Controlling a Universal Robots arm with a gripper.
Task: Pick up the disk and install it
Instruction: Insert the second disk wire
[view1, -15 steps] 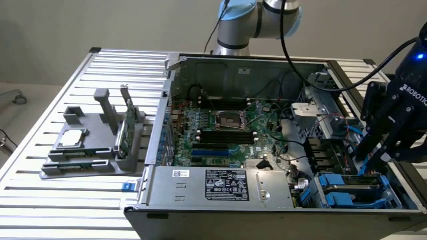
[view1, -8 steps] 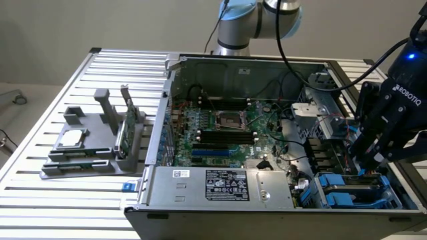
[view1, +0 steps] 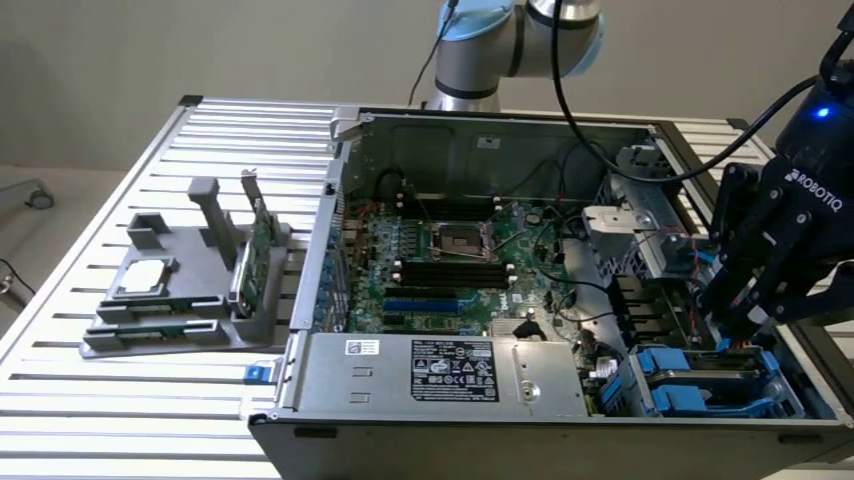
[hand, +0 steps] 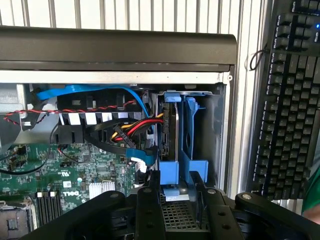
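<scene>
We saw the gripper with its jaws partly open around the blue frame of the disk, which stood inside the computer case.

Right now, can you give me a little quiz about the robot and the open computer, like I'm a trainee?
1. True or false: the gripper hangs over the grey holder on the table.
2. What colour is the frame clipped on the disk inside the computer case? A red, B blue, C yellow.
3. Fill in: the wrist view has a black ____ lying beside the case.

Key: 1 false, it is at the case's drive corner, on the exterior view's right. 2 B. 3 keyboard.
</scene>
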